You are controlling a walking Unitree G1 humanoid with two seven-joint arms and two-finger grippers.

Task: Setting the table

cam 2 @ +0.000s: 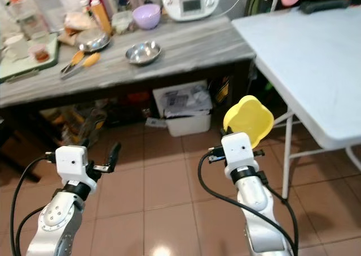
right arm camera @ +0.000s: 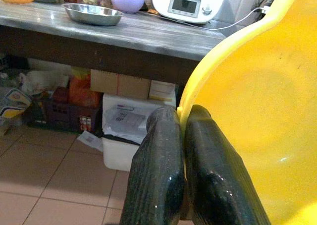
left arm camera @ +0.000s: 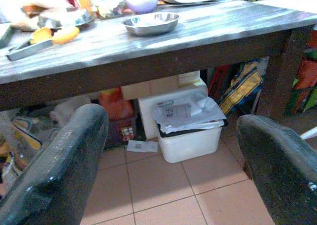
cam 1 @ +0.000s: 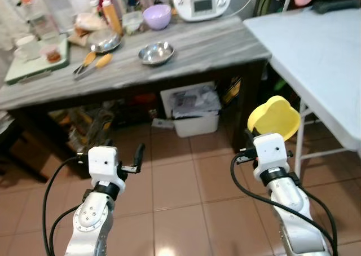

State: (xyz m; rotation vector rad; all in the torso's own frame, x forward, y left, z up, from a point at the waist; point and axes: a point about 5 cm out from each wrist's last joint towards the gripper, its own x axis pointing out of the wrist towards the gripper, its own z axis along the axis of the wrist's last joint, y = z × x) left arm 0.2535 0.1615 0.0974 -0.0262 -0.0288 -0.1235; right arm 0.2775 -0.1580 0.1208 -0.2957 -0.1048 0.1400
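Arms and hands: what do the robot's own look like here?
Both arms are silver metal with round joints and loose black cables looping alongside. Each wrist carries a white boxy housing. The left hand and right hand each have two long, black, slightly shiny fingers with rounded tips.

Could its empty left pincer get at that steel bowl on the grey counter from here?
Probably not yet: the left pincer hangs open in front of the counter, and the steel bowl sits well ahead. Nothing blocks it.

Floor: reddish-brown tiles [cam 1: 186,182], glossy.
Upper left: grey wood-grain tabletop [cam 1: 214,44] on dark legs.
Right: pale blue folding tabletop [cam 1: 316,53].
Beneath: white bin [cam 1: 194,109].
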